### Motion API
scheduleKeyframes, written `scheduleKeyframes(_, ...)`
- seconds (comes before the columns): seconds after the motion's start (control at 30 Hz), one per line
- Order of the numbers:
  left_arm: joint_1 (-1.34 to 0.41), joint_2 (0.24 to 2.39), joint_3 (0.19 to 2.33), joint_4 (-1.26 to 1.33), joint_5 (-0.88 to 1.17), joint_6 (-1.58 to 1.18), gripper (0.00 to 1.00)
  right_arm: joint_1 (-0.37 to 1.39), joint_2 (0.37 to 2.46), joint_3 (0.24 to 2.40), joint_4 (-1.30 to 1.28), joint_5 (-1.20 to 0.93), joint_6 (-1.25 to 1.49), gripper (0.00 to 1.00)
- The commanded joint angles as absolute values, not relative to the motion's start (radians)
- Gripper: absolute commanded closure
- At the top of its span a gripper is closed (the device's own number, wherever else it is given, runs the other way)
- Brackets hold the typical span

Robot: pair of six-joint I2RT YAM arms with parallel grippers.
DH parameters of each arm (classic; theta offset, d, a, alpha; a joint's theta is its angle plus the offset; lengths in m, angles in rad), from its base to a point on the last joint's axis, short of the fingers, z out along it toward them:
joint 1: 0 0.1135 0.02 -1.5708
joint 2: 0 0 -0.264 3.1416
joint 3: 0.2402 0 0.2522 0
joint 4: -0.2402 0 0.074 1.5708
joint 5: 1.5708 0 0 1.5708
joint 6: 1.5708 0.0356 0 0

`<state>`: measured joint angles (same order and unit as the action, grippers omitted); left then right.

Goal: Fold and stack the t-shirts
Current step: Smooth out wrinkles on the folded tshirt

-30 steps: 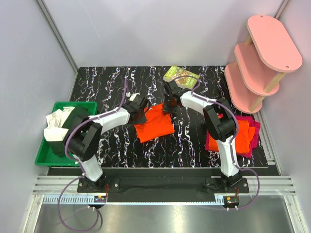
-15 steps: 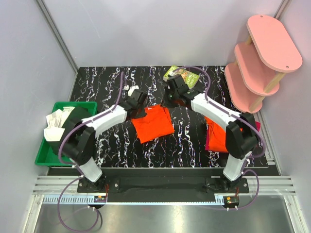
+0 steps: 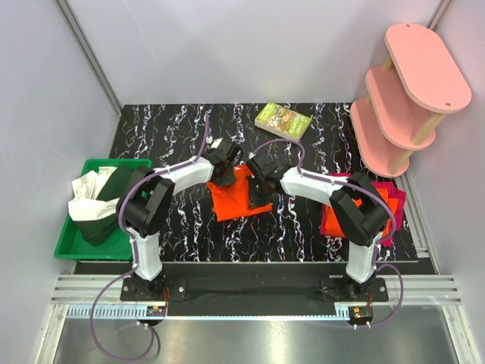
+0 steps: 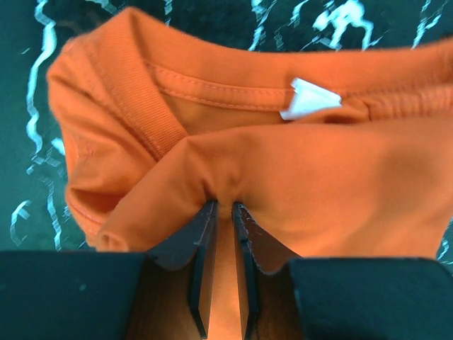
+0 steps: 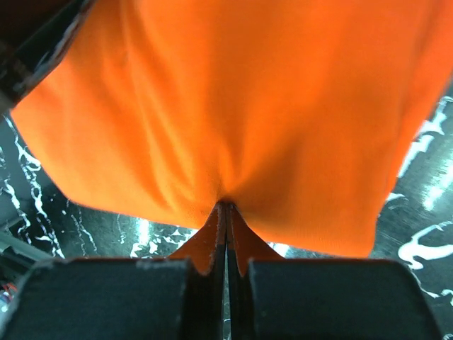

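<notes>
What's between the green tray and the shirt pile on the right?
An orange t-shirt lies there on the black table, pinched by the left gripper and the right gripper. The top view shows it.

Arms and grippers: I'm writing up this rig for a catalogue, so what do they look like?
Both the left arm and right arm have white link shells with black joints and black bases. A thin purple cable loops from each base along its arm. The left gripper and right gripper are black, with flat fingers tapering to narrow tips.
</notes>
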<state>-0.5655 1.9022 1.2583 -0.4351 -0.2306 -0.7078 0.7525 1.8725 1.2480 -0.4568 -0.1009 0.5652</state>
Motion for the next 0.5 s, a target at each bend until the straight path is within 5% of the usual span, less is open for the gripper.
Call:
scheduleKeyframes(0.0,-0.557,1.969,1.347,-0.463,-0.193,-0.707,0.79,0.759,1.897,1.258,-0.437,-0.167,0.554,1.0)
scheduleKeyframes(0.47,-0.543,1.877,1.352,-0.474,-0.232,-0.713,0.8,0.788,1.821,1.264,-0.453,-0.097,0.557,1.0)
